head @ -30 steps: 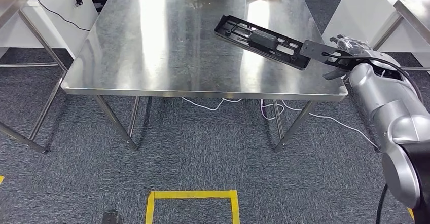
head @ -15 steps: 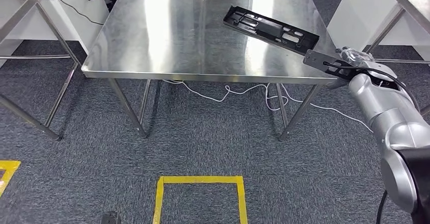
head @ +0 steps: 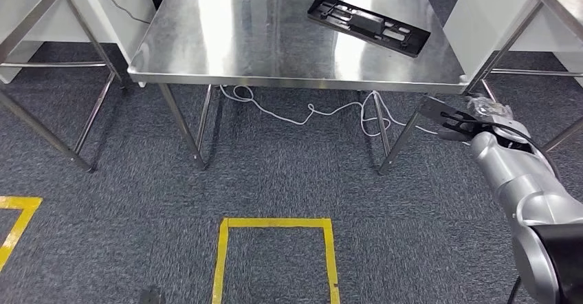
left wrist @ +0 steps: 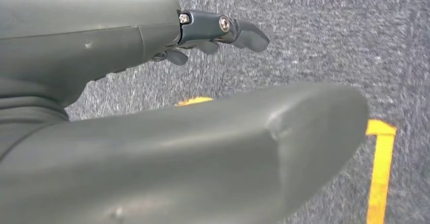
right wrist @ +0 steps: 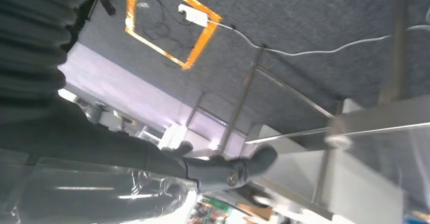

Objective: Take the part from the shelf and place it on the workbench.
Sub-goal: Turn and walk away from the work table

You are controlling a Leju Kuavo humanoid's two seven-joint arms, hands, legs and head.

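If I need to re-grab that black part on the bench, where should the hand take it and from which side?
Take the black part at its near right end, coming in from the workbench's right front corner. It lies flat and slanted, a long slotted strip, and that end sits closest to the edge and to the right hand. Gripping across the narrow width should work.

The right arm (head: 529, 194) reaches forward from the lower right, silver and bent; its right hand (head: 474, 115) holds nothing, fingers extended; the left hand (left wrist: 213, 31) hangs with fingers loosely apart, empty.
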